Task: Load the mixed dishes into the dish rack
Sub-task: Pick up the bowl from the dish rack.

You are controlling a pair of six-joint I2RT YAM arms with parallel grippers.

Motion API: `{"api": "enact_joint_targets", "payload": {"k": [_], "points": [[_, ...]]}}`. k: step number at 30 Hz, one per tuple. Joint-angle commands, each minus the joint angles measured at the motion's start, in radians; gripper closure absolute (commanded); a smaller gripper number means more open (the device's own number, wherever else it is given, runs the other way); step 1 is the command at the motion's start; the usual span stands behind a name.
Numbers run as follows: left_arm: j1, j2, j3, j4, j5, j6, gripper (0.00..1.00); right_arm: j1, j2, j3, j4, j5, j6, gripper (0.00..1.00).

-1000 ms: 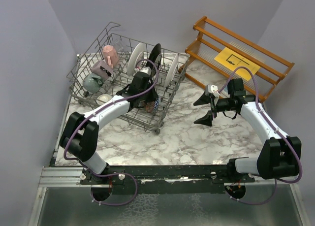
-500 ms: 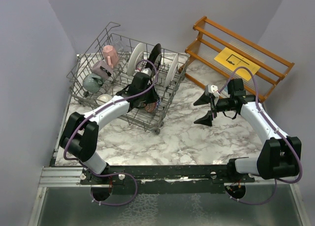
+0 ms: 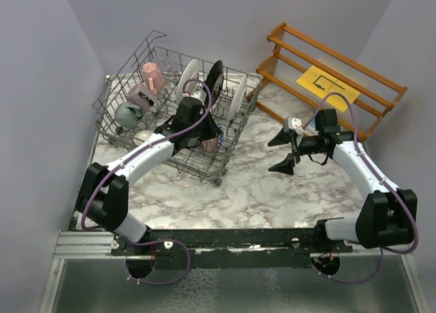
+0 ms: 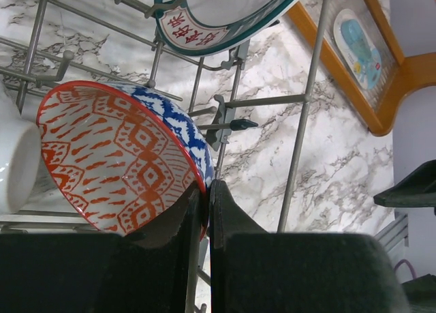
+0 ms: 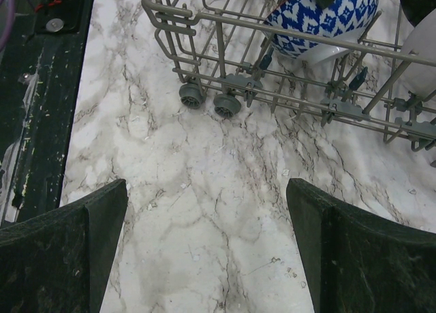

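The left jaws were nearly closed, with only a thin slit between them, and in that slit sat the rim of the red-and-blue patterned ceramic bowl (image 4: 116, 156). The bowl stood tilted on edge inside the grey wire dish rack (image 3: 197, 164). Its red-patterned inside faced the wrist camera, and it spread from the jaws toward 10 o'clock in that view. At 9 o'clock of the bowl a white ceramic mug (image 4: 17, 163) lay just beside it; whether the two touched could not be told. At 12 o'clock, past a few wires, the dark-rimmed white plate with red characters (image 4: 218, 9) stood in the rack. In the top view the left arm (image 3: 146, 149) reached into the rack's 5 o'clock corner, where the bowl was.

The right jaws were spread wide and held nothing — they hung above the marble-patterned table (image 5: 204, 211). In the right wrist view the rack's small grey wheels (image 5: 204, 98) lay at 12 o'clock of them, and the bowl's blue outside at 1 o'clock, well apart from these jaws.
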Motion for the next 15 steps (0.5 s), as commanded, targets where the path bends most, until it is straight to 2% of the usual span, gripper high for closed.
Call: {"api": "enact_joint_targets", "payload": {"k": [1,10,15], "points": [[0.008,-0.075,0.012,0.168,0.096,-0.038,1.00,-0.008,-0.025,-0.011,-0.006,-0.007,-0.014,0.00],[0.047,-0.043,-0.057,0.309,0.250,-0.099,1.00,-0.008,-0.024,-0.010,-0.008,-0.006,-0.016,0.00],[0.058,-0.072,-0.024,0.267,0.276,-0.058,1.00,-0.009,-0.022,-0.010,-0.008,-0.006,-0.016,0.00]]}}
